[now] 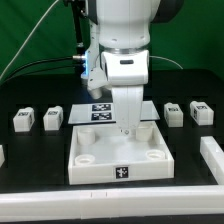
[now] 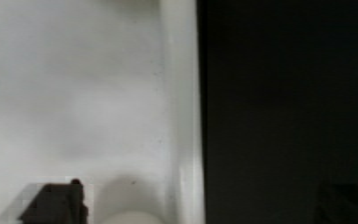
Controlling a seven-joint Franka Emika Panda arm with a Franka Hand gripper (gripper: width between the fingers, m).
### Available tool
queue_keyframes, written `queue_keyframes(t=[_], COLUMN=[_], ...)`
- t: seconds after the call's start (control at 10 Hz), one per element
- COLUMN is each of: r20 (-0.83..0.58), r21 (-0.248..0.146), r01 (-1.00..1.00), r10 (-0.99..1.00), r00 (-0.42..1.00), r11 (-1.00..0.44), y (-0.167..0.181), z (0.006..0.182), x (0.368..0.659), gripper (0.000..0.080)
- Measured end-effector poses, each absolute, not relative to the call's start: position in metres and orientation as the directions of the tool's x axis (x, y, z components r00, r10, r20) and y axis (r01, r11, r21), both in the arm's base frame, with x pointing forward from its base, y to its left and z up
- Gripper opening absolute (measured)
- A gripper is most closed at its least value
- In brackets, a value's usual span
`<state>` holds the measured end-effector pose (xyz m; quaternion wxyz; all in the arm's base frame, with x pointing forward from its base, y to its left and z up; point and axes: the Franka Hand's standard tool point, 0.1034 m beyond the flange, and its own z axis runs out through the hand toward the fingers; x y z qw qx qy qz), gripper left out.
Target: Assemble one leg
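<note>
your gripper (image 1: 127, 129) hangs at the tray's (image 1: 95, 172) far rim, fingers (image 2: 55, 203) spread wide, pinching nothing. two legs lie at the exterior view's left, two more (image 1: 173, 113) at its right. the wrist view is blurred; whether the gripper touches the tray, you can't tell.

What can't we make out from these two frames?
- The claw: whether it touches the tray is unclear. In the exterior view it is too small and white against the large white tray-shaped piece; the wrist view is blurred.
- The thin flat white marker board: partly hidden by the arm, exterior view.
- A white block at the exterior view's right edge: cut off by the frame.
- Wrist view: blurred white surface, not identifiable.
</note>
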<state>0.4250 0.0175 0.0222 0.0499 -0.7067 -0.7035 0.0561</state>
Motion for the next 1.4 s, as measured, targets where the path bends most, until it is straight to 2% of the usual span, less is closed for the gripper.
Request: queue_keyframes(t=[0.3, 0.4, 0.6, 0.7, 0.8, 0.9, 1.4], r20=[-0.009, -0.009, -0.009, -0.009, -0.009, -0.010, -0.010], r21=[-0.161, -0.162, -0.162, -0.162, -0.162, -0.161, -0.160], r01=[0.987, 0.987, 0.987, 0.987, 0.987, 0.987, 0.987], r10=[1.000, 1.000, 1.000, 1.000, 1.000, 1.000, 1.000], r00=[0.009, 0.011, 0.011, 0.012, 0.011, 0.013, 0.013], r11=[-0.010, -0.012, -0.013, -0.013, -0.012, -0.014, -0.015], y=[0.0178, 0.0175, 0.0171, 0.0170, 0.0171, 0.0165, 0.0163], z=[0.0168, 0.0166, 0.0165, 0.0164, 0.0165, 0.0167, 0.0167], x=[0.4217, 0.4215, 0.4215, 0.4214, 0.4216, 0.4220, 0.4220], gripper=[0.0649, 0.0540, 0.0258, 0.0258, 0.0083, 0.0064, 0.0063])
